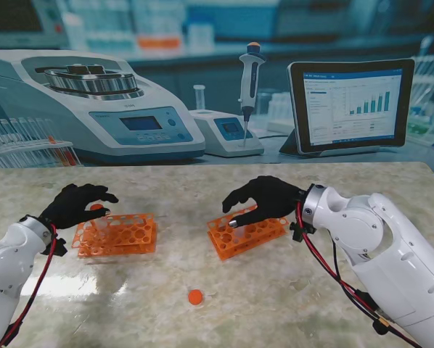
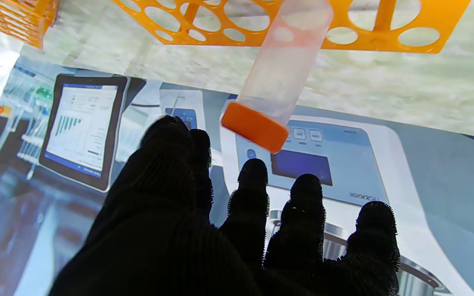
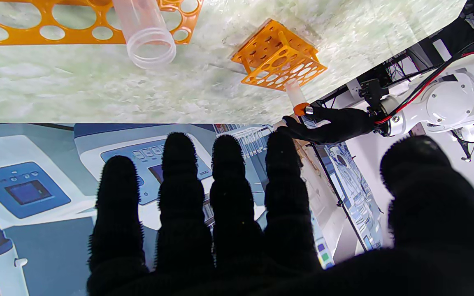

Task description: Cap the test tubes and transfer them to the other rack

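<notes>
Loose on the bench (image 1: 289,304), nearest me, lies an orange cap (image 1: 195,296). Right robot hand (image 1: 264,199) hovers fingers apart over the upright uncapped tube (image 1: 234,223) in its rack (image 1: 246,232); left robot hand (image 1: 75,203), also spread, hovers above a capped tube (image 1: 96,209).

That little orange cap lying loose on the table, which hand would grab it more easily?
Probably the right hand. The cap lies nearer to it, and it is open, just above the uncapped tube. The left hand hovers farther off, over the capped tube.
</notes>
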`<action>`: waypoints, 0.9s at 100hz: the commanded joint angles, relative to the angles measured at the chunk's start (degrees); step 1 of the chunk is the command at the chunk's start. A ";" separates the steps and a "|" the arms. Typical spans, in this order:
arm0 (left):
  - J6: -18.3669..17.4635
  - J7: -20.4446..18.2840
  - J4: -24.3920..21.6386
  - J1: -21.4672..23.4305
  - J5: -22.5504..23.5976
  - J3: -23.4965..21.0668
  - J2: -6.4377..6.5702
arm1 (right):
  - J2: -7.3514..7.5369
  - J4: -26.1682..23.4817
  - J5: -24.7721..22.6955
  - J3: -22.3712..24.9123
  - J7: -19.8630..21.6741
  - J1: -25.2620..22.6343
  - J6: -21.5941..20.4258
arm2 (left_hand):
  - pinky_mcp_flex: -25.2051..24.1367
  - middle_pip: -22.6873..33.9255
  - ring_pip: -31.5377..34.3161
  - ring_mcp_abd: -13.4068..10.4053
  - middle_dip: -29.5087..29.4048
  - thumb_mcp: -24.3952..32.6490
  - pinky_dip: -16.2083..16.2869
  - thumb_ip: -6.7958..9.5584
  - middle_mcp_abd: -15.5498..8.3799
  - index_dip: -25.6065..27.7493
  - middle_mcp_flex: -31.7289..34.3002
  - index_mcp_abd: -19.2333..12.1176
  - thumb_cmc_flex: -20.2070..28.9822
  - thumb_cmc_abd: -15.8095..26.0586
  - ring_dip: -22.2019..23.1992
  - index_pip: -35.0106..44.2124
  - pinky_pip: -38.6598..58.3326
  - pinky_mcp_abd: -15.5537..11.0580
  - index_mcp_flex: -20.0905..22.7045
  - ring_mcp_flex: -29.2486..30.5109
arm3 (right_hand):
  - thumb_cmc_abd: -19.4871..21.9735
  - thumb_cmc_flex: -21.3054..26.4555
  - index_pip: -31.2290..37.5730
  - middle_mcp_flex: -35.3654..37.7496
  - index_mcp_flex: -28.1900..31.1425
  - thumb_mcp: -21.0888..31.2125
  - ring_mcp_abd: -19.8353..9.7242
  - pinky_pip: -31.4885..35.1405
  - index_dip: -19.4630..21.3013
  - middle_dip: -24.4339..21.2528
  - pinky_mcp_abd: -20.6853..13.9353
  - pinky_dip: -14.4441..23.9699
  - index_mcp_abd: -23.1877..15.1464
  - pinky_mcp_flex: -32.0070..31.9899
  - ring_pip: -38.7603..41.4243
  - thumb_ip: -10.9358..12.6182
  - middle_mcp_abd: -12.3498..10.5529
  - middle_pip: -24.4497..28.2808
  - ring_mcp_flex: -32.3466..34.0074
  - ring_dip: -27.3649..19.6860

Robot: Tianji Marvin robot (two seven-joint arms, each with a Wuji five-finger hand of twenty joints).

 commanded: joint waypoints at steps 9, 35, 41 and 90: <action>-1.67 -0.37 -2.22 0.05 -1.60 0.40 -0.16 | 0.07 -1.39 -0.49 1.22 -0.54 -2.06 -0.28 | -1.10 -0.05 -0.97 -2.87 -1.32 -1.58 -3.01 0.43 -2.13 -1.07 -1.02 0.70 -0.93 2.59 -1.18 -1.70 -4.75 -1.62 -1.04 -1.98 | 1.42 -1.51 0.50 0.39 1.00 -0.64 -0.93 -0.80 0.57 0.46 1.13 -0.29 -1.23 -0.93 -1.33 0.21 -1.60 0.00 -1.09 -0.37; -3.09 -1.17 -5.80 0.42 -3.18 2.11 -0.26 | -0.06 -3.90 -1.86 5.16 -2.40 -6.42 -1.87 | -0.31 -0.24 -0.73 -1.86 -2.35 -2.54 -3.49 0.33 -1.48 -1.51 0.22 1.43 -2.32 4.74 -1.52 -2.61 -5.94 -1.19 -1.99 -0.71 | 1.50 -1.49 0.40 0.30 0.84 -0.72 -1.11 -0.89 0.52 0.42 1.09 -0.32 -1.03 -1.02 -1.37 0.22 -1.48 -0.03 -1.08 -0.47; -2.89 -1.27 -6.80 0.57 -3.75 2.77 -0.35 | -0.11 -4.58 -2.38 6.23 -3.05 -7.68 -2.49 | 0.46 -0.14 -0.49 -0.15 -2.54 -2.81 -3.37 0.32 -1.13 -1.72 0.71 1.92 -2.79 5.43 -1.50 -2.96 -5.73 0.43 -2.16 0.21 | 1.51 -1.49 0.38 0.39 0.82 -0.73 -1.01 -0.87 0.52 0.43 1.08 -0.31 -1.10 -0.99 -1.40 0.22 -1.45 0.02 -1.15 -0.49; 0.46 -0.26 -11.00 0.57 -8.46 11.23 -1.30 | -0.77 -5.95 -6.29 12.26 -8.48 -15.66 -5.99 | 1.96 -0.57 -0.15 0.87 -2.92 -4.03 -3.38 0.40 0.41 -2.42 1.18 3.34 -4.40 7.28 -1.36 -4.46 -5.42 2.18 -2.97 2.27 | 1.47 -1.35 -0.41 -0.14 -0.32 -0.81 -1.20 -0.91 0.13 0.30 1.01 -0.38 -0.29 -0.88 -1.41 0.26 -1.35 -0.22 -1.19 -0.55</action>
